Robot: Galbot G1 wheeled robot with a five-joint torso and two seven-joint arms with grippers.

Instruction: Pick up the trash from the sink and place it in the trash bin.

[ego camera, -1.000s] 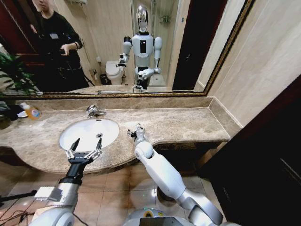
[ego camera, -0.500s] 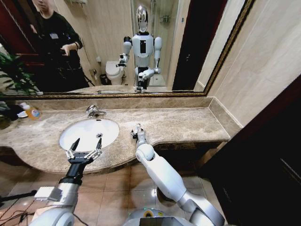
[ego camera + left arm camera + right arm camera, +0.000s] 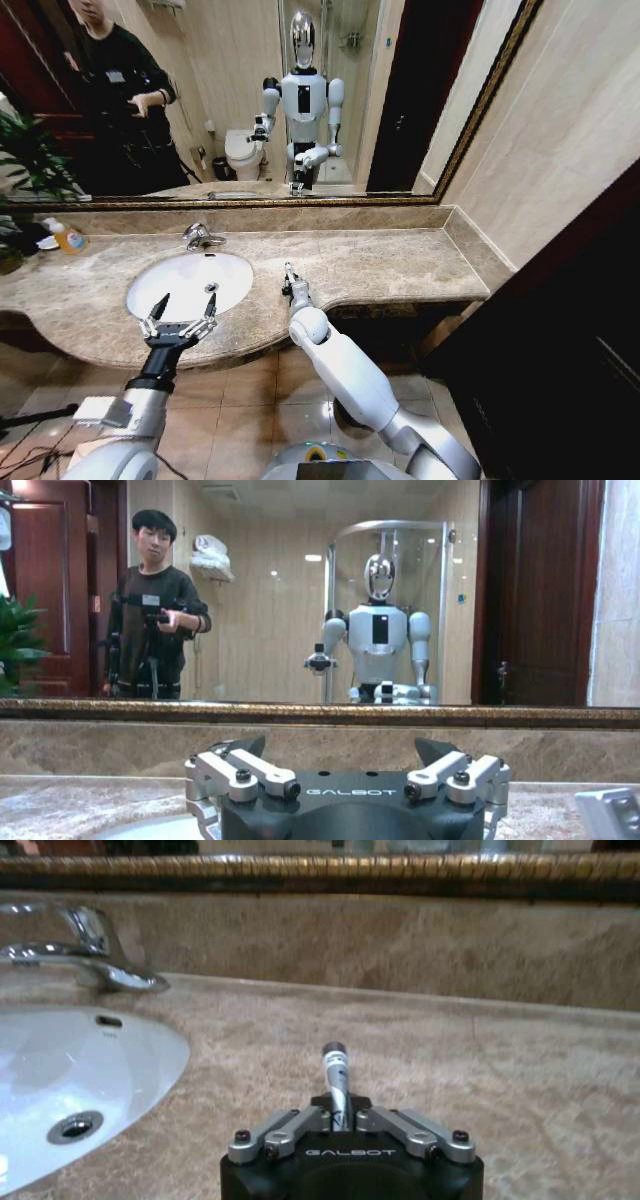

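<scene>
Sink: the white sink [image 3: 190,283] is set in the brown marble counter [image 3: 390,262]. Its bowl looks bare, and a round drain [image 3: 75,1126] sits at the bottom.

Faucet: the shiny faucet [image 3: 201,236] stands on the counter at the back rim of the sink, on the mirror side.

Right gripper: the right gripper [image 3: 289,281] is over the counter, just beside the sink on the robot's right. Its jaws are squeezed together on a thin piece of trash.

Trash: a thin white tube [image 3: 335,1078] with a dark tip sticks out from between the right gripper's jaws. It points toward the wall behind the sink. It is held above the counter, just off the sink's rim. I cannot tell if its tip touches the marble.

Left gripper: the left gripper [image 3: 181,310] hangs over the front rim of the sink, the side near the robot. Its jaws are spread wide apart and nothing is between them. Its dark fingertips [image 3: 246,745] point toward the mirror.

Orange bottle: a small bottle [image 3: 67,238] with orange liquid stands on the counter far from the sink, on the robot's left.

Plant: green leaves [image 3: 22,165] show past the orange bottle, even farther from the sink.

Mirror: the big mirror [image 3: 250,95] with a gold frame hangs on the wall behind the sink.
</scene>
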